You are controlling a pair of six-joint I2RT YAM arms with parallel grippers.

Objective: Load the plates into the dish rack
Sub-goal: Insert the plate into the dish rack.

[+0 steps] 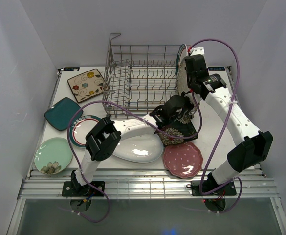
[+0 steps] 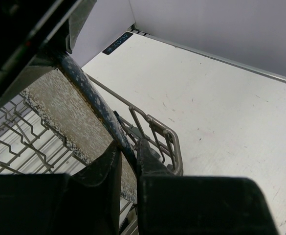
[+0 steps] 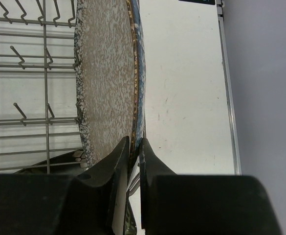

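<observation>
The grey wire dish rack (image 1: 143, 78) stands at the back centre. A speckled grey round plate (image 1: 182, 68) with a dark blue rim stands on edge at the rack's right end. My right gripper (image 1: 187, 81) is shut on its rim; in the right wrist view the jaws (image 3: 134, 147) pinch the plate's edge (image 3: 106, 73). My left gripper (image 1: 181, 100) is shut on the same plate's rim from the near side (image 2: 128, 156), with the speckled face (image 2: 59, 107) above the rack wires (image 2: 167, 142). A teal-rimmed white plate also stands at that end; the rest of the rack holds no plates.
On the table lie a cream floral square plate (image 1: 86, 84), a teal square plate (image 1: 62, 113), a teal-rimmed round plate (image 1: 81, 128), a pale green plate (image 1: 52, 155), a white oval plate (image 1: 140, 149), a black floral plate (image 1: 179, 131) and a pink dotted plate (image 1: 183, 159).
</observation>
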